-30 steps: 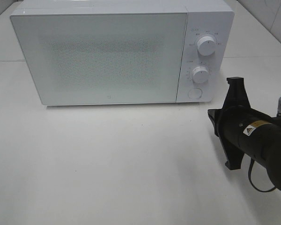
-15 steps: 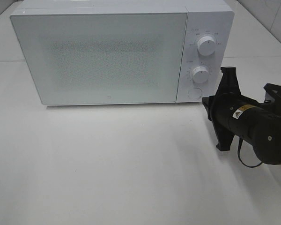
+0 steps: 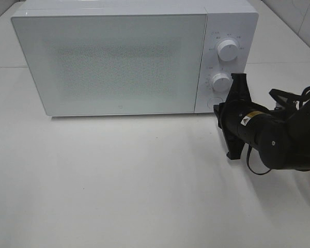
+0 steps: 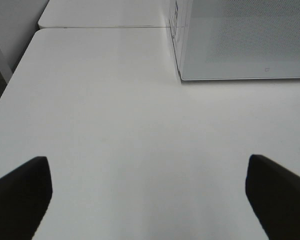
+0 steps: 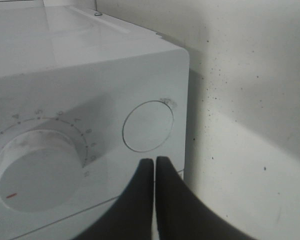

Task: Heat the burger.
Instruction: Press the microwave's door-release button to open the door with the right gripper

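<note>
soft even light, faint shadows

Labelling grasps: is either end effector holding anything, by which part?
Nothing held: right end effector shut empty before the round button, left end effector open, empty.

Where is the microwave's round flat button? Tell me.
The round white button sits lowest on the white microwave's right-hand panel in the exterior view, under the lower dial, just before the right black fingers.

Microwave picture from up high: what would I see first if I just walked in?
A big white microwave, closed, fills the back of the white table. On the right, a black robot arm points its shut right gripper close to the round button under the lower knob.
</note>
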You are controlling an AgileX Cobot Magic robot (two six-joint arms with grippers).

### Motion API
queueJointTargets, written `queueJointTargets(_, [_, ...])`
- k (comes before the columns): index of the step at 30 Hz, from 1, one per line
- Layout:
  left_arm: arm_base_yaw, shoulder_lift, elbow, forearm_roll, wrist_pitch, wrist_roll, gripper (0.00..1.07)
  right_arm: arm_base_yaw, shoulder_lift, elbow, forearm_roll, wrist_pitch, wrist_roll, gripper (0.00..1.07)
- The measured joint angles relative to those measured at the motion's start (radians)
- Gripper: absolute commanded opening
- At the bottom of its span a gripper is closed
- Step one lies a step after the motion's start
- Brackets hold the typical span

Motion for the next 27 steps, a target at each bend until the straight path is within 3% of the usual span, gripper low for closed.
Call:
queueJointTargets(9, [0.0,0.0,0.0,0.0,0.0,0.0,0.98,-0.056,0.066,-0.076,-0.042,0.0,0.002,0.0])
queueJointTargets(27, [0.0,0.0,0.0,0.0,0.0,0.0,0.98,-0.057,0.135,-0.136,-0.023,-0.002,-0.004,0.0])
